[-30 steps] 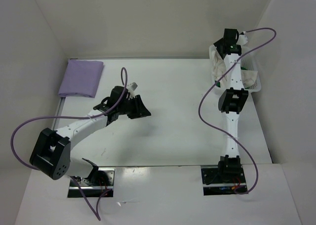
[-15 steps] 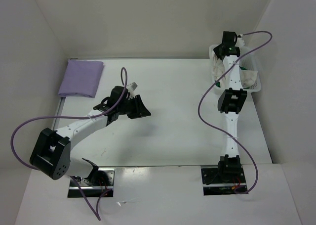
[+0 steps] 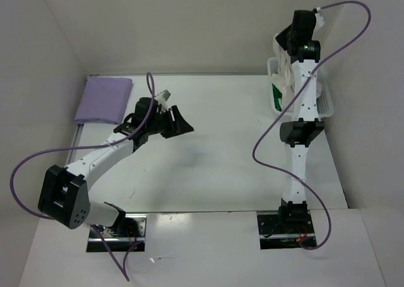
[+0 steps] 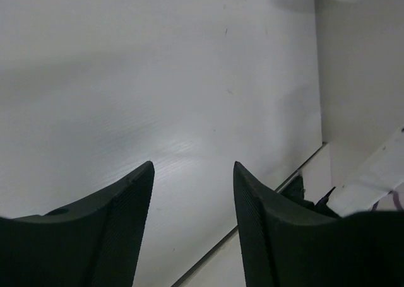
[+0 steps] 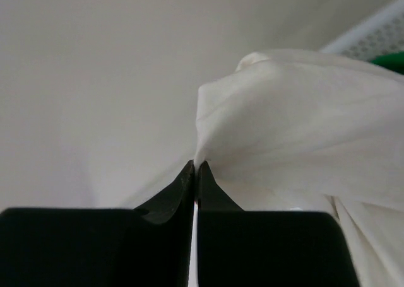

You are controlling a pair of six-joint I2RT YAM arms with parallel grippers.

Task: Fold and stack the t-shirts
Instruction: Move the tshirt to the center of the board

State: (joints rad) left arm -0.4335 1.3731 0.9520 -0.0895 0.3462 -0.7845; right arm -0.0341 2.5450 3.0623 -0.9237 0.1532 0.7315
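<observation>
The lavender-purple t-shirt (image 3: 104, 99) lies folded at the table's back left corner. My right gripper (image 3: 287, 46) (image 5: 196, 164) is raised above the white basket (image 3: 326, 101) and is shut on a pinch of the cream-white t-shirt (image 3: 282, 76) (image 5: 297, 123), which hangs down from it into the basket. A bit of the green t-shirt (image 3: 277, 99) (image 5: 392, 60) shows in the basket beneath. My left gripper (image 3: 180, 124) (image 4: 192, 170) hovers over bare table right of the purple shirt, jaws open with nothing between them.
White walls enclose the table at the back and on both sides. The basket's lattice rim (image 5: 372, 38) sits close to the right wall. Purple cables loop off both arms. The table's edge (image 4: 252, 224) shows past the left fingers.
The right gripper shut on the cream-white shirt and rose, pulling it up out of the basket. The left gripper opened wider and shifted slightly towards the back.
</observation>
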